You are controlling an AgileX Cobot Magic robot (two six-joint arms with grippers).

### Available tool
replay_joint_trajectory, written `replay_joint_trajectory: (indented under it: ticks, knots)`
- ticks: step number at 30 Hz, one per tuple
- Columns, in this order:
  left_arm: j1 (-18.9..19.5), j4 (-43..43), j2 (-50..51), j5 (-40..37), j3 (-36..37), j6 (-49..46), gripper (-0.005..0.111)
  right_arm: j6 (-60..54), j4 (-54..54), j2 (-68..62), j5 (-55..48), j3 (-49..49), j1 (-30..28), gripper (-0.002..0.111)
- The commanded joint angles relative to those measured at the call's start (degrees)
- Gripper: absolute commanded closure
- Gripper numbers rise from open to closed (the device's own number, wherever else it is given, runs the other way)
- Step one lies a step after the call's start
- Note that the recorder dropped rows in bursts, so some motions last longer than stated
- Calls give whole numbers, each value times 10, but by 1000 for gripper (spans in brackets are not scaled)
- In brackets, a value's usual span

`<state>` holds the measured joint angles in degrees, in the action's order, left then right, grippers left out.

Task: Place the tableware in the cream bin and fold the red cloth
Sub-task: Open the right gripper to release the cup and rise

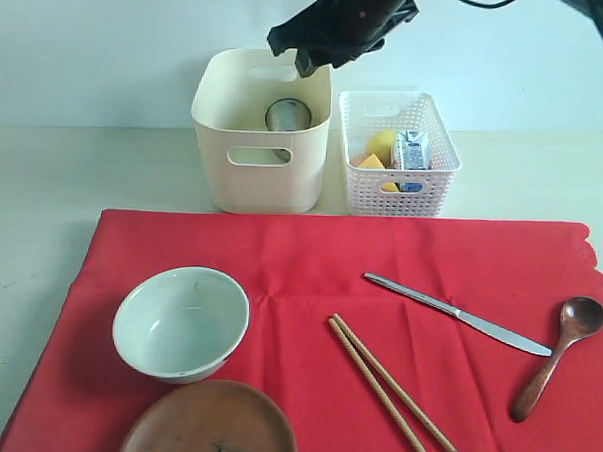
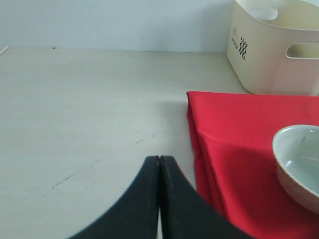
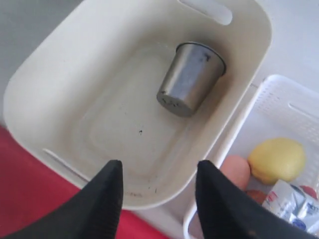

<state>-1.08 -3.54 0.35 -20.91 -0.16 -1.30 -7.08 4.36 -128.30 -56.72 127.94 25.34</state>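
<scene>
My right end effector (image 3: 157, 167), empty and half-wide, hangs over bin (image 3: 45, 84) and cup (image 3: 192, 77); knife (image 1: 458, 314) lies slantwise on cloth (image 1: 310, 251), nearest this arm.

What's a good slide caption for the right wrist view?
Open right pincer above the cream bin, steel cup lying tipped inside; lemon in the white basket alongside.

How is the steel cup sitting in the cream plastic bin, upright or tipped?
Tipped: the steel cup lies on its side in the cream bin.
</scene>
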Motion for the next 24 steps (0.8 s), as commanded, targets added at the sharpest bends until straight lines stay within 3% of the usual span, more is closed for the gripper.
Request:
replay_joint_trajectory:
  ticks: [1, 10, 15, 24]
  knots:
    - [-3, 0, -3, 7, 2, 1, 107, 3, -6, 38, -70, 4, -1, 63]
    - [-3, 0, -3, 7, 2, 1, 107, 28, -6, 90, -132, 4, -1, 89]
    - [-3, 0, -3, 7, 2, 1, 107, 40, -13, 144, -132, -43, 8, 90]
    - [-3, 0, -3, 7, 2, 1, 107, 42, -47, 274, -130, -215, 40, 90]
